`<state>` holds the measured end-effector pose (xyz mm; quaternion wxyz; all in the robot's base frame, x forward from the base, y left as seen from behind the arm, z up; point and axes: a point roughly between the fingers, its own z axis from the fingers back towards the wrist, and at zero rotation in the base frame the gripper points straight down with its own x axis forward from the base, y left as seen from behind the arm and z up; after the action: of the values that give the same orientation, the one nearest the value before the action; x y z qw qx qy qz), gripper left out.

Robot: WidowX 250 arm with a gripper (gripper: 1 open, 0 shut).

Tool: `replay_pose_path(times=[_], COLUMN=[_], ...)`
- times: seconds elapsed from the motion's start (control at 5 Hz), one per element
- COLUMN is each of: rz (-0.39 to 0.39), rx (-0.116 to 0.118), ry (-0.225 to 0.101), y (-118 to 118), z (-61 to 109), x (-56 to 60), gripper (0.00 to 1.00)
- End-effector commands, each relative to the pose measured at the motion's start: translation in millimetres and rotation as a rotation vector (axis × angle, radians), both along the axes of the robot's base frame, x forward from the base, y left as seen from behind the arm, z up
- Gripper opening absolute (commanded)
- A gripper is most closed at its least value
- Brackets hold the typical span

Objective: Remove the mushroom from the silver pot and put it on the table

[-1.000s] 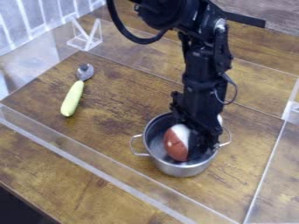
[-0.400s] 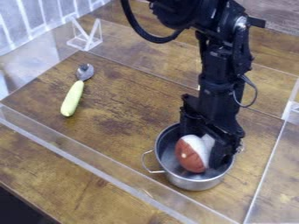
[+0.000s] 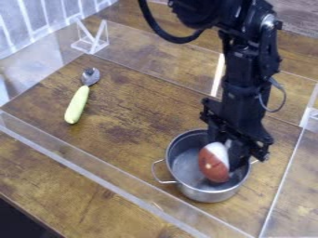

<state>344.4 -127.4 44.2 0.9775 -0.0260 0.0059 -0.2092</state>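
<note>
The silver pot (image 3: 181,174) stands on the wooden table (image 3: 139,104), right of centre and near the front. Inside it the mushroom (image 3: 217,165) leans with its red-brown cap low and its white stem pointing up and back. My gripper (image 3: 228,147) comes down from above into the pot's far right side, and its dark fingers are shut on the stem end. The cap still sits below the pot's rim. The black arm hides the pot's back right edge.
A spoon (image 3: 78,98) with a yellow-green handle lies on the left part of the table. A small clear acrylic stand (image 3: 89,37) sits at the back left. Clear acrylic walls (image 3: 93,181) border the front and right sides.
The arm has shifted right, and the pot and mushroom have slid right with it. The jaws opened wide and then closed again on the mushroom's stem.
</note>
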Motion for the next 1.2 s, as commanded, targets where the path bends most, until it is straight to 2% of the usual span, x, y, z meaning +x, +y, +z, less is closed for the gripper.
replay_pose_path(times=[0.0,0.2,0.6,0.8,1.0], rz=[-0.014,0.006,0.118,0.139,0.105], rx=[-0.028,-0.038,-0.062,-0.082,-0.073], ry=[-0.066,-0.076,-0.114,-0.125,-0.109], y=[-8,-1,40,57,56], z=[32.3,47.4,67.5,65.6,47.0], x=[14.1,24.9,45.4,53.0,52.3], gripper=[0.00,0.00,0.00,0.00,0.00])
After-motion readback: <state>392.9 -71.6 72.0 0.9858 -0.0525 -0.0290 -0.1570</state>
